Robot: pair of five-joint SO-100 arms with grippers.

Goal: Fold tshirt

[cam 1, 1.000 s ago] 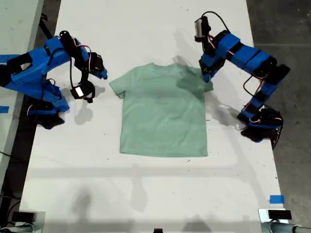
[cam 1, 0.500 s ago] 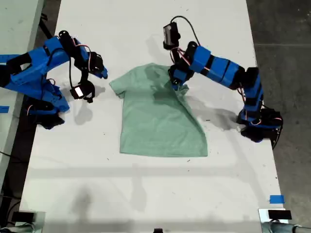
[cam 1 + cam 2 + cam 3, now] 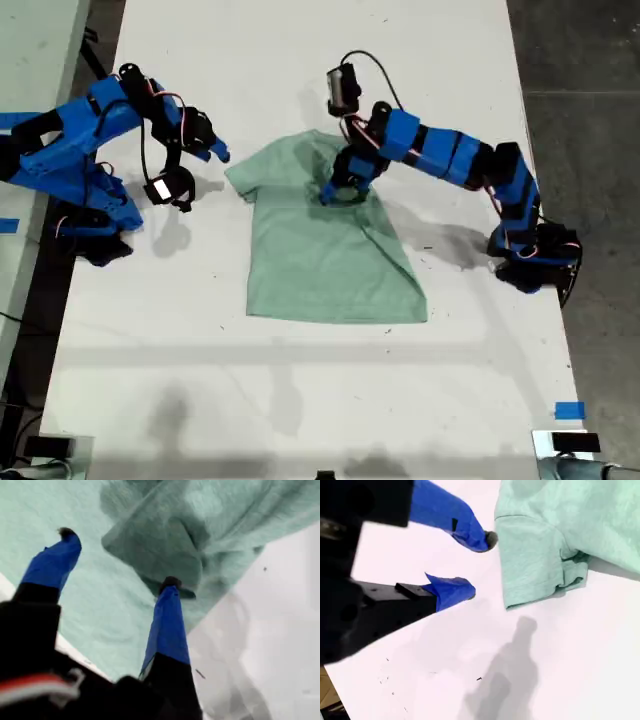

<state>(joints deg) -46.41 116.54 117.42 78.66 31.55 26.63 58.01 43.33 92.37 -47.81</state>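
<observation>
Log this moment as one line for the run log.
first gripper: open over folded-in sleeve | second gripper: open, beside other sleeve, off cloth | tshirt: one sleeve folded inward, rest flat

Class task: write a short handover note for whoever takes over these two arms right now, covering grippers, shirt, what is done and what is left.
My first gripper: open over the t-shirt, one sleeve's cloth bunched at its fingertips.
My second gripper: open, empty, over the white table beside the other sleeve.
Shirt: flat mid-table; the sleeve and side on the exterior view's right are folded inward.
Left: fold the other sleeve in, then fold up the body.
</observation>
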